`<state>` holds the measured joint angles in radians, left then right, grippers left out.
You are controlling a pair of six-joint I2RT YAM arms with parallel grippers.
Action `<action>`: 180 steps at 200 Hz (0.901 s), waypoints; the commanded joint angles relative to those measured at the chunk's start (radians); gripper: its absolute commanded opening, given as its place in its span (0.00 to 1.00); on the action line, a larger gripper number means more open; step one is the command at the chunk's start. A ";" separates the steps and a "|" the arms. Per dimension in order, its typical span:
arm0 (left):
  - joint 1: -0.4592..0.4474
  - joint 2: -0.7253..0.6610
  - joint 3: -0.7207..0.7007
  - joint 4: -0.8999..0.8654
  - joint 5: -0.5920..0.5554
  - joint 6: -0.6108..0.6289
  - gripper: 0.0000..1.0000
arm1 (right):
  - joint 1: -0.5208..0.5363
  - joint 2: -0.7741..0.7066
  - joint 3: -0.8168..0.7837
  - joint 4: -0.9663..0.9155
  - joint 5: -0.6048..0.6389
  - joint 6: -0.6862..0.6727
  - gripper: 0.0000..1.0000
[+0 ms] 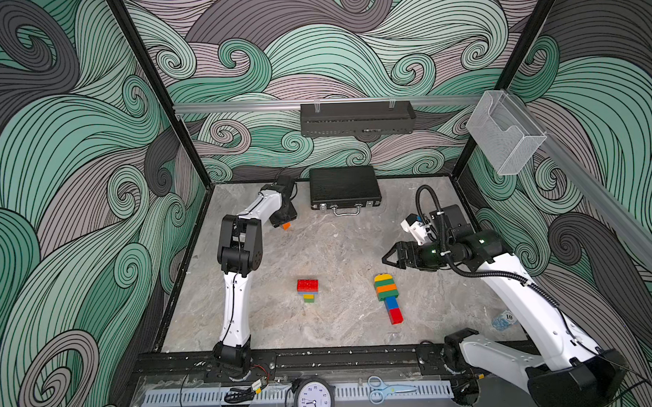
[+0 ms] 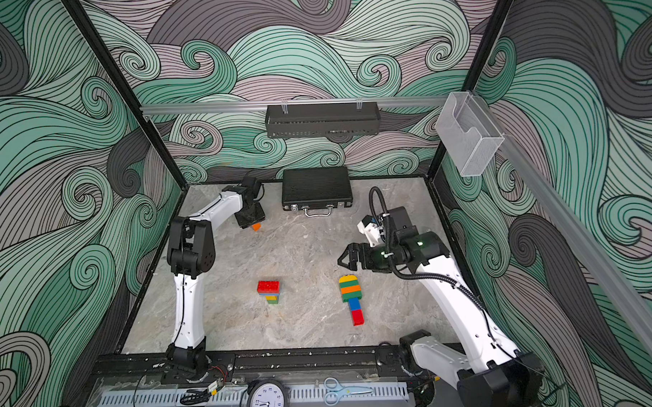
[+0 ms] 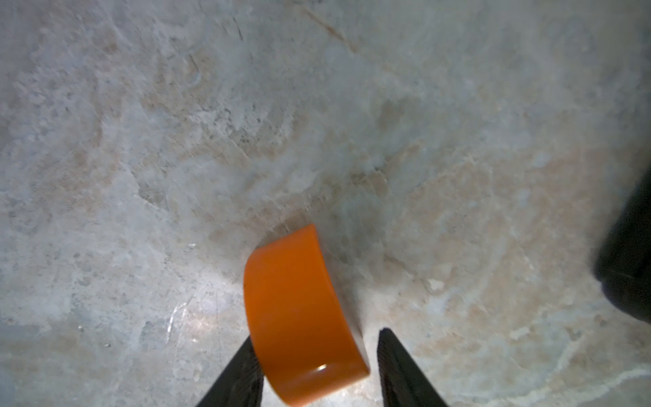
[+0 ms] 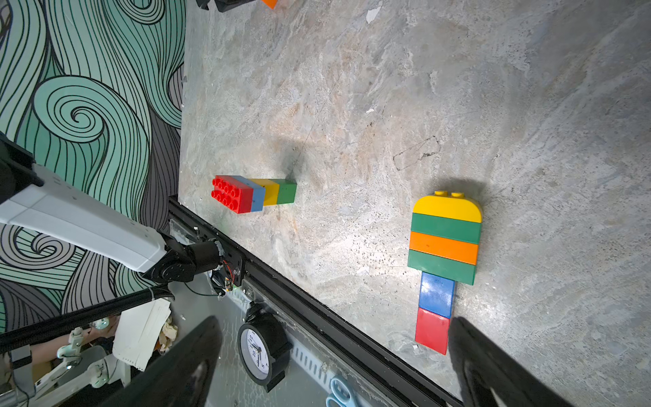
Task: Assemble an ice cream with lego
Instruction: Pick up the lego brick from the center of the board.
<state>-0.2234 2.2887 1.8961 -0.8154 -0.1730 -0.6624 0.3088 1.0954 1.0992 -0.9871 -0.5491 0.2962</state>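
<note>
Left gripper [image 3: 317,334] straddles an orange half-round piece [image 3: 296,310] at the far left of the marble-look table [image 1: 337,248], just beside the black briefcase [image 1: 344,187]. One finger [image 3: 239,373] lies against the piece and a sliver of table shows at the other, so a firm grip cannot be told. The piece's curved face is turned to the wrist camera and its length runs out from between the fingers.

Near the front right lies the finished ice cream [image 1: 387,291], flat on the table (yellow dome, green, orange, green, then a blue and red stick). Its long axis runs from back to front, with the dome toward the back wall and the red end toward the front rail.

To its left a short stack [image 1: 307,290] stands upright, red oblong brick uppermost with studs up.

The right gripper [image 1: 388,256] hovers behind the ice cream, jaws spread wide and empty.
</note>
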 commanded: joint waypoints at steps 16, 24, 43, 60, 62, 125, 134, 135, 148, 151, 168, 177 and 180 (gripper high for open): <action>0.011 0.016 0.041 -0.019 -0.022 -0.008 0.49 | -0.008 0.006 0.002 -0.012 -0.015 -0.019 0.99; 0.011 0.018 0.044 -0.020 -0.021 -0.007 0.49 | -0.010 0.007 0.002 -0.014 -0.014 -0.019 0.99; 0.011 0.023 0.053 -0.028 -0.019 -0.006 0.47 | -0.011 0.008 0.002 -0.014 -0.017 -0.020 0.99; 0.011 0.025 0.052 -0.030 -0.018 -0.008 0.45 | -0.013 0.008 0.002 -0.016 -0.016 -0.022 0.99; 0.011 0.026 0.052 -0.030 -0.018 -0.008 0.44 | -0.014 0.007 0.002 -0.016 -0.017 -0.023 0.99; 0.012 0.010 0.046 -0.042 -0.007 -0.007 0.23 | -0.018 0.010 0.004 -0.015 -0.020 -0.025 0.99; 0.011 0.003 0.043 -0.046 0.004 -0.009 0.19 | -0.020 0.010 0.006 -0.015 -0.021 -0.026 0.99; 0.010 0.002 0.042 -0.046 0.007 -0.008 0.18 | -0.020 0.011 0.006 -0.016 -0.021 -0.026 0.99; 0.008 -0.019 0.027 -0.048 0.018 -0.003 0.12 | -0.020 0.011 0.008 -0.015 -0.023 -0.026 0.99; 0.007 -0.024 0.023 -0.049 0.022 0.000 0.11 | -0.020 0.011 0.009 -0.015 -0.023 -0.027 0.99; 0.007 -0.063 -0.015 -0.050 0.038 0.017 0.04 | -0.020 0.009 0.011 -0.015 -0.025 -0.028 0.99; 0.006 -0.090 -0.045 -0.045 0.049 0.029 0.01 | -0.020 0.007 0.013 -0.016 -0.026 -0.029 0.99; 0.006 -0.100 -0.056 -0.044 0.052 0.033 0.00 | -0.021 0.006 0.013 -0.015 -0.025 -0.029 0.99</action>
<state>-0.2226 2.2742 1.8931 -0.8211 -0.1574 -0.6601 0.2928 1.1004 1.0992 -0.9882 -0.5587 0.2890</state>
